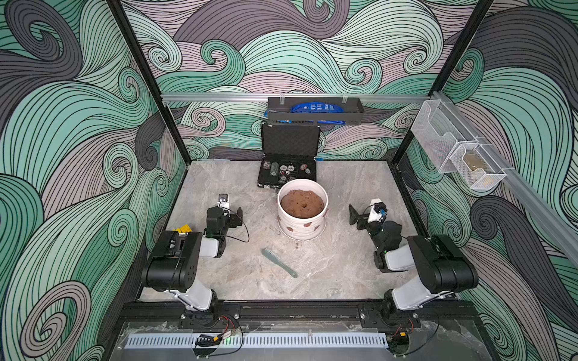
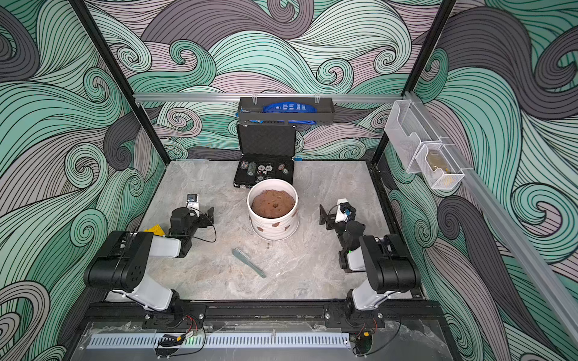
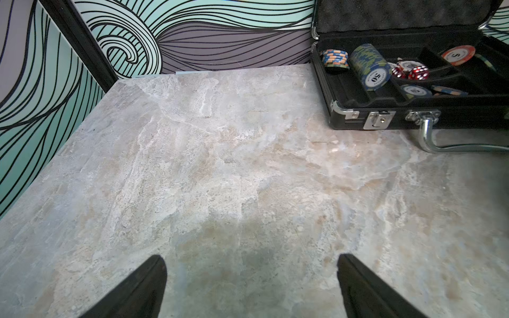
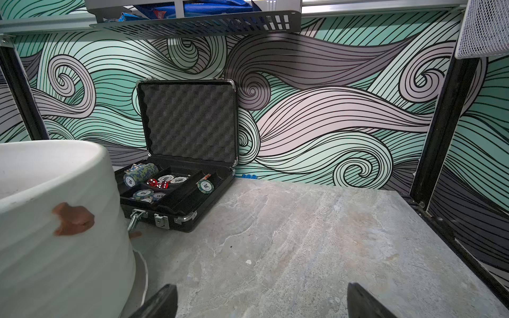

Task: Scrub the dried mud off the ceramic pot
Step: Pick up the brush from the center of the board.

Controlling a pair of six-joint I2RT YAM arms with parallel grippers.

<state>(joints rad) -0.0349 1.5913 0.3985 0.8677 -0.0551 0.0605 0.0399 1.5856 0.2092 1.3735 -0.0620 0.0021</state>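
The ceramic pot [image 1: 312, 233] [image 2: 283, 232] is white and ribbed and stands mid-table, filled with a brown soil mound [image 1: 301, 203]. Reddish-brown dried mud [image 1: 309, 224] [image 2: 276, 224] sticks to its outer wall in several patches. In the right wrist view the pot [image 4: 55, 261] is close by, with one mud patch [image 4: 73, 219] on its wall. A grey-green brush [image 1: 279, 262] [image 2: 248, 262] lies on the table in front of the pot. My left gripper [image 1: 236, 217] [image 2: 208, 215] [image 3: 249, 261] hovers open left of the pot. My right gripper [image 1: 356, 218] [image 2: 325, 217] [image 4: 261, 291] hovers open right of it. Both are empty.
An open black case [image 1: 287, 184] [image 3: 358, 115] [image 4: 181, 220] with poker chips and dice stands just behind the pot. A dark shelf [image 1: 314, 118] hangs on the back wall. White mesh baskets [image 1: 453, 147] hang on the right wall. A yellow object [image 1: 183, 229] lies behind my left arm.
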